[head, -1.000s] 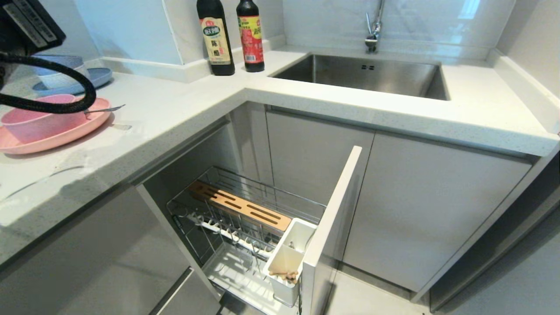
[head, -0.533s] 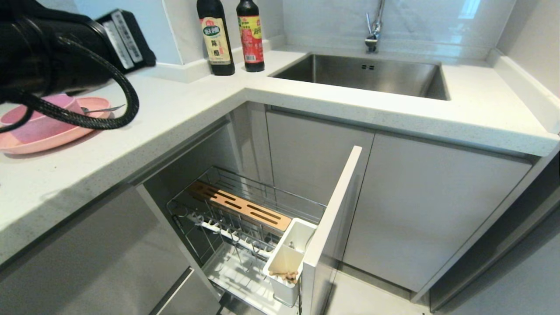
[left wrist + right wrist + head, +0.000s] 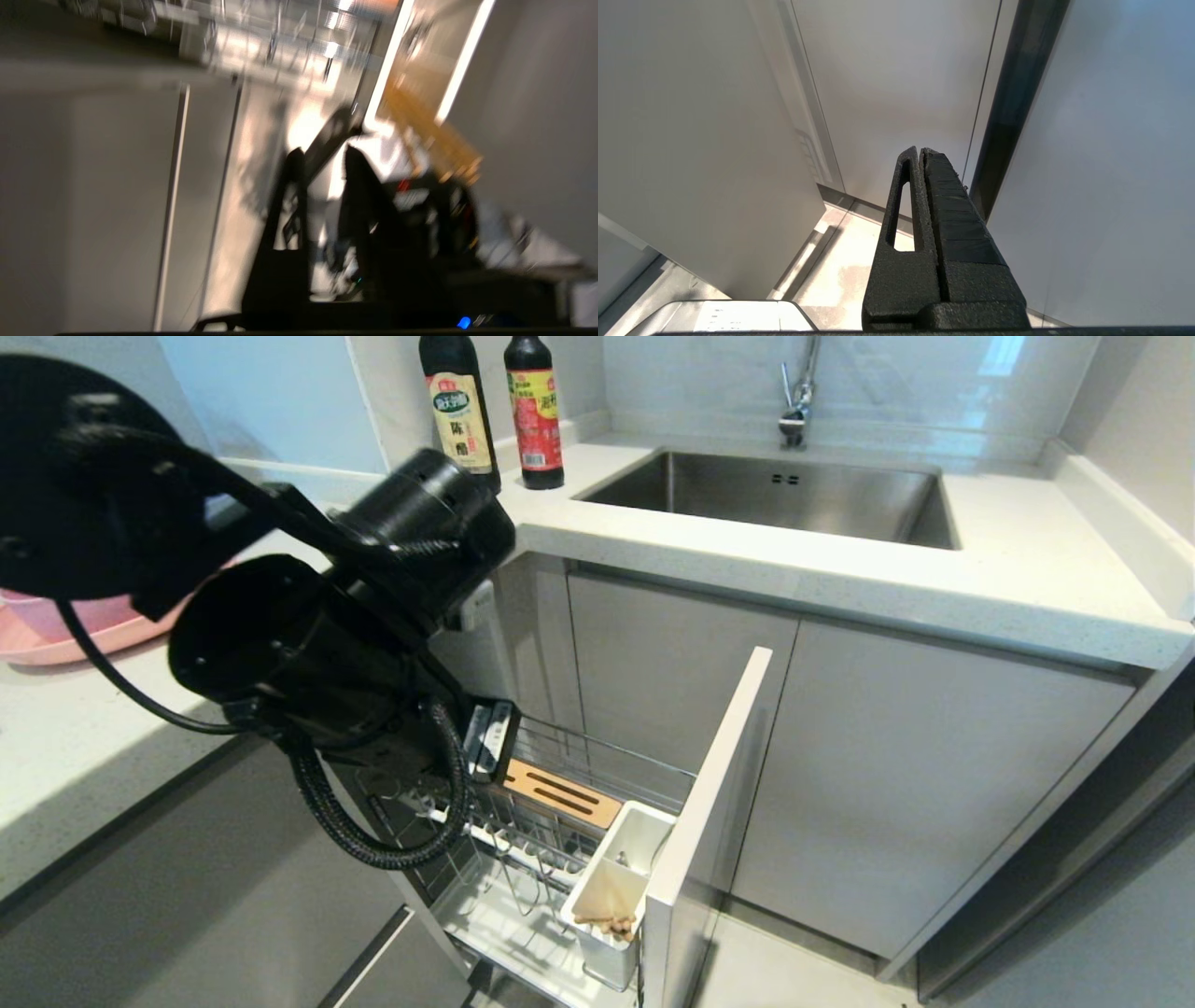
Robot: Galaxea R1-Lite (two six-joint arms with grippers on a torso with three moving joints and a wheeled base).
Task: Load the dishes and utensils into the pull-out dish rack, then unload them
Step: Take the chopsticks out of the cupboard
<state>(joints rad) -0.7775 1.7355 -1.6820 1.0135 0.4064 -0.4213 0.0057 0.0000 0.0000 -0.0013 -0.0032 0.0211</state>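
Left gripper (image 3: 324, 154): black fingers (image 3: 292, 186) parted by a narrow gap, nothing seen between them — wrist picture blurred, so the grip is not certain. In the head view the left gripper (image 3: 492, 739) hangs at the rear end of the chrome wire pull-out dish rack (image 3: 597, 765), fingertips pointing down over the bamboo slotted strip (image 3: 563, 793).

Rack's long axis runs from the cabinet opening out toward the narrow light-grey cabinet front (image 3: 714, 821), which stands edge-on. White plastic utensil cup (image 3: 621, 882) sits at the front end, just beside that panel; light wooden chopsticks (image 3: 607, 924) stand upright in it, only their ends showing.

The arm's black body covers the rack's rear half; the front half and white tray (image 3: 504, 929) lie open from above.

Matte pink plate (image 3: 56, 639) sits on the white countertop (image 3: 840, 569), well apart, mostly hidden behind the arm.

Right gripper (image 3: 920, 154): fingers pressed together, empty, hanging beside grey cabinet panels (image 3: 896, 84) above the floor.
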